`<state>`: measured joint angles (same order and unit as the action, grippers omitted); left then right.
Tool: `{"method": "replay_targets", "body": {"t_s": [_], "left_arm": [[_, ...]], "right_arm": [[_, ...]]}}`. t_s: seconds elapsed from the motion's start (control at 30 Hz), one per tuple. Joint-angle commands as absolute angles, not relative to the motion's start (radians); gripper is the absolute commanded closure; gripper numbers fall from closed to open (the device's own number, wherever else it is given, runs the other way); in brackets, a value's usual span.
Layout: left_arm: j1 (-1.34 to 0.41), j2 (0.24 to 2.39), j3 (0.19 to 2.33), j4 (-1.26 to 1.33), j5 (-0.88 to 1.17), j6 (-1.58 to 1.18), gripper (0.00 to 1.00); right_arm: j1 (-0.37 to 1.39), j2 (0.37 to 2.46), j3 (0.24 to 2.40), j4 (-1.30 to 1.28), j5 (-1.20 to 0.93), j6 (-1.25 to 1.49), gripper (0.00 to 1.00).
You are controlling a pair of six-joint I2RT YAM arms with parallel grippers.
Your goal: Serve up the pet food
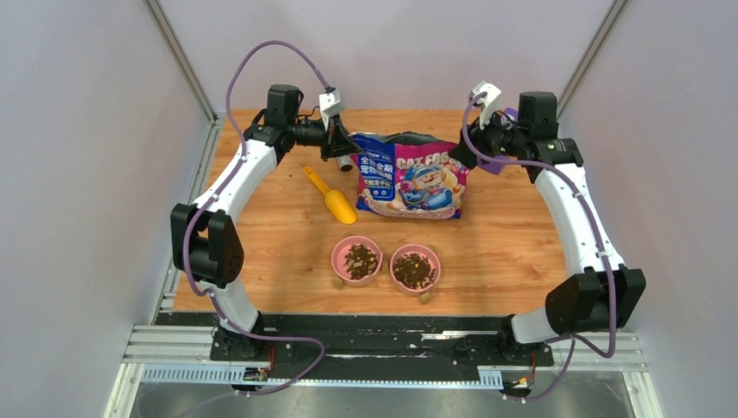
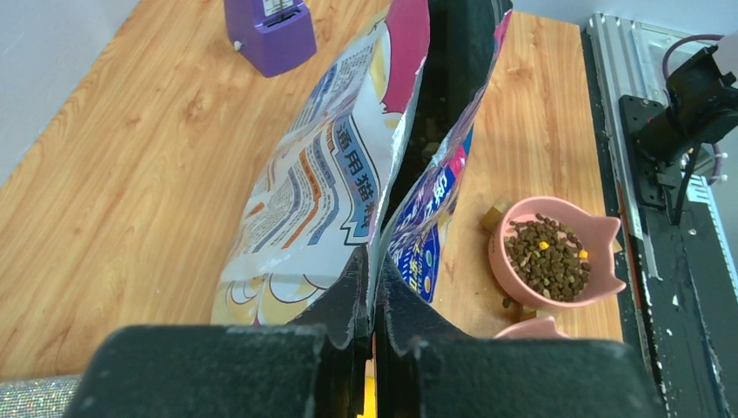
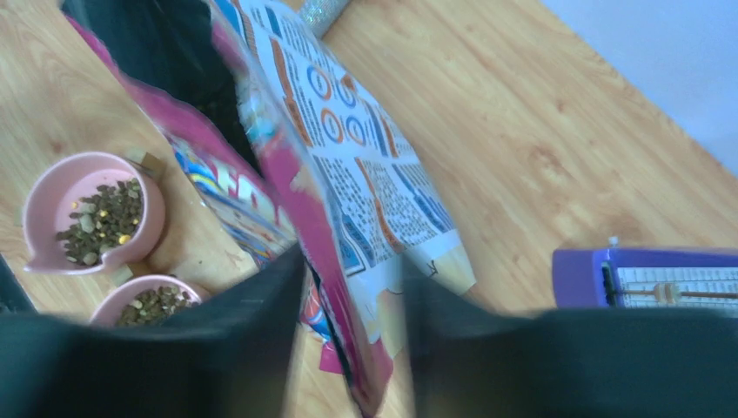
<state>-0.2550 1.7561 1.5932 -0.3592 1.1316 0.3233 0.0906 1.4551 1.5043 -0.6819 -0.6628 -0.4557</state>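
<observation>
Pet food (image 1: 361, 259) is heaped in both bowls (image 1: 416, 248); serving is judged done. The bag (image 1: 409, 178) is clenched by the left pincer (image 2: 376, 270), straddled by the released right pincer (image 3: 352, 270); letting go is called for.

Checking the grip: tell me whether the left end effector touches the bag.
Touching. Left wrist view: left end effector pinches the bag edge between its fingers.

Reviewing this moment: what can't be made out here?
- How full the bag is: its mouth is dark in both wrist views.
- Purple object: cut by frame edges in both wrist views, too small from above.
</observation>
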Motion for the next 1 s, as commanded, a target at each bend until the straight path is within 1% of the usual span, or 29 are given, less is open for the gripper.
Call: {"method": "replay_targets", "body": {"t_s": [0.0,0.03,0.07,0.13,0.17,0.2,0.27,0.3,0.33,0.47,0.6,0.67,0.73,0.77,0.8,0.83,0.9,0.97], "left_arm": [[-0.240,1.709,1.634,-0.390,1.154,0.366,0.91],[-0.241,1.711,1.634,-0.381,1.158,0.360,0.88],[-0.243,1.716,1.633,-0.376,1.159,0.357,0.81],[-0.255,1.723,1.634,-0.366,1.162,0.354,0.73],[-0.258,1.729,1.634,-0.363,1.172,0.361,0.71],[-0.264,1.733,1.633,-0.363,1.180,0.367,0.66],[-0.276,1.746,1.636,-0.356,1.199,0.376,0.62],[-0.278,1.754,1.637,-0.349,1.208,0.377,0.61],[-0.282,1.758,1.639,-0.344,1.215,0.377,0.59],[-0.297,1.777,1.641,-0.296,1.246,0.365,0.53],[-0.310,1.795,1.646,-0.260,1.252,0.355,0.53],[-0.314,1.801,1.645,-0.246,1.258,0.355,0.54],[-0.314,1.804,1.643,-0.247,1.262,0.365,0.62],[-0.314,1.802,1.643,-0.256,1.260,0.377,0.70],[-0.314,1.801,1.644,-0.284,1.256,0.414,0.75],[-0.313,1.799,1.647,-0.302,1.255,0.437,0.83],[-0.303,1.796,1.652,-0.350,1.259,0.495,0.91],[-0.285,1.796,1.656,-0.375,1.279,0.523,0.96]], "right_arm": [[0.121,1.385,1.515,-0.587,-0.724,-0.459,0.29],[0.135,1.389,1.520,-0.594,-0.734,-0.456,0.25],[0.152,1.395,1.523,-0.600,-0.731,-0.456,0.22],[0.198,1.414,1.542,-0.601,-0.700,-0.456,0.19],[0.221,1.427,1.557,-0.602,-0.686,-0.454,0.18],[0.243,1.442,1.573,-0.602,-0.677,-0.454,0.16],[0.290,1.476,1.614,-0.602,-0.656,-0.455,0.12],[0.316,1.495,1.633,-0.603,-0.638,-0.456,0.11],[0.338,1.511,1.652,-0.604,-0.622,-0.460,0.07],[0.408,1.571,1.712,-0.618,-0.588,-0.491,0.01],[0.457,1.614,1.746,-0.624,-0.514,-0.517,0.00],[0.473,1.637,1.761,-0.624,-0.467,-0.531,0.00],[0.483,1.658,1.780,-0.616,-0.400,-0.545,0.00],[0.485,1.667,1.790,-0.614,-0.375,-0.555,0.00],[0.486,1.676,1.797,-0.613,-0.358,-0.566,0.00],[0.485,1.684,1.803,-0.612,-0.347,-0.584,0.00],[0.485,1.688,1.799,-0.622,-0.364,-0.651,0.03],[0.485,1.688,1.801,-0.665,-0.417,-0.704,0.06]]}}
